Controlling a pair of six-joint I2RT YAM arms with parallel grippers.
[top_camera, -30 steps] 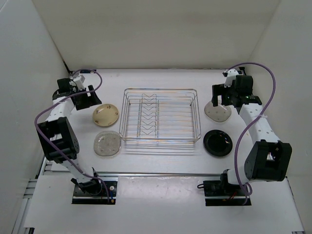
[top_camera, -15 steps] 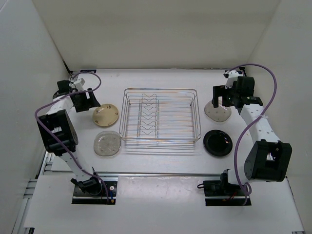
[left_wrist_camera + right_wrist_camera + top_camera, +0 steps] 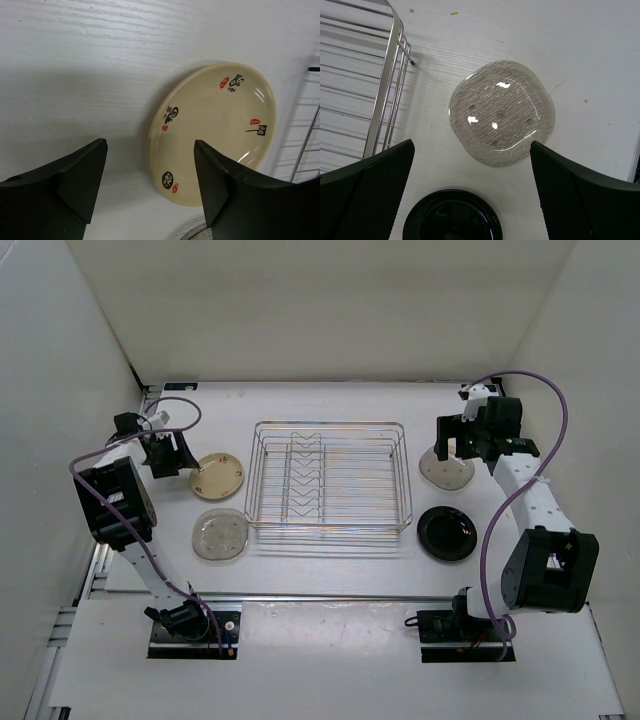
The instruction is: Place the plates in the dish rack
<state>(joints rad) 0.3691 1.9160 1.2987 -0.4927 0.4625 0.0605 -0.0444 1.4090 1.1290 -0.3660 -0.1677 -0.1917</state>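
Note:
The chrome wire dish rack (image 3: pixel 330 478) stands empty mid-table. The tan-yellow plate (image 3: pixel 217 476) lies left of it, the speckled beige plate (image 3: pixel 220 536) in front of that. The pale off-white plate (image 3: pixel 446 470) lies right of the rack, the glossy black plate (image 3: pixel 446 533) in front of it. My left gripper (image 3: pixel 172 456) is open just left of the tan-yellow plate (image 3: pixel 212 130), whose left rim lies between its fingers. My right gripper (image 3: pixel 452 448) is open above the pale plate (image 3: pixel 502 113); the black plate (image 3: pixel 452 216) shows below it.
White walls close the table on the left, back and right. The rack's corner (image 3: pixel 395 60) is close to the left of the pale plate. A purple cable loops over each arm.
My left gripper has moved down and toward the near side, closer to the tan-yellow plate's left rim. The right arm and all the plates have not moved.

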